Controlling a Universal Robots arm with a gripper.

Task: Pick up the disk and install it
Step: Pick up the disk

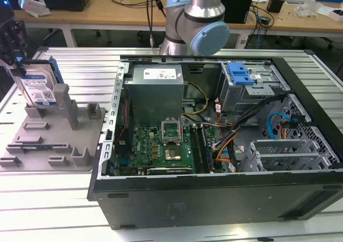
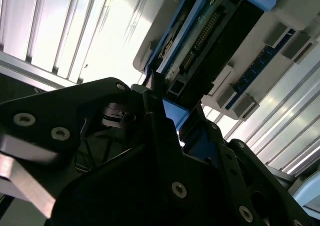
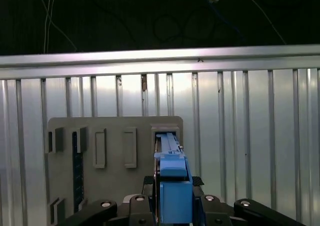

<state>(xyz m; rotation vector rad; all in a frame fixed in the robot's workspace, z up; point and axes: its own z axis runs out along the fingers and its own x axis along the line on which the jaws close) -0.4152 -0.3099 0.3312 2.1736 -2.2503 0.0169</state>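
The disk (image 1: 38,87) is a silver drive with a white-and-blue label in a blue carrier. It stands on edge, slightly tilted, at the back of the grey fixture (image 1: 53,140) at the exterior view's left. My gripper (image 1: 17,65) is at its upper edge, with its dark fingers (image 1: 10,43) above. In the first wrist view the carrier's blue edge (image 3: 172,181) runs between my gripper (image 3: 172,208) fingers, over the fixture (image 3: 115,151). The second wrist view shows the disk's connector side (image 2: 210,30) and my gripper (image 2: 172,117) closed against the blue carrier.
An open computer case (image 1: 214,199) lies right of the fixture, showing a motherboard (image 1: 161,145), power supply (image 1: 155,86), cables and a grey drive cage with a blue latch (image 1: 239,73). The arm's base (image 1: 193,22) stands behind it. The table (image 1: 53,210) is slatted aluminium.
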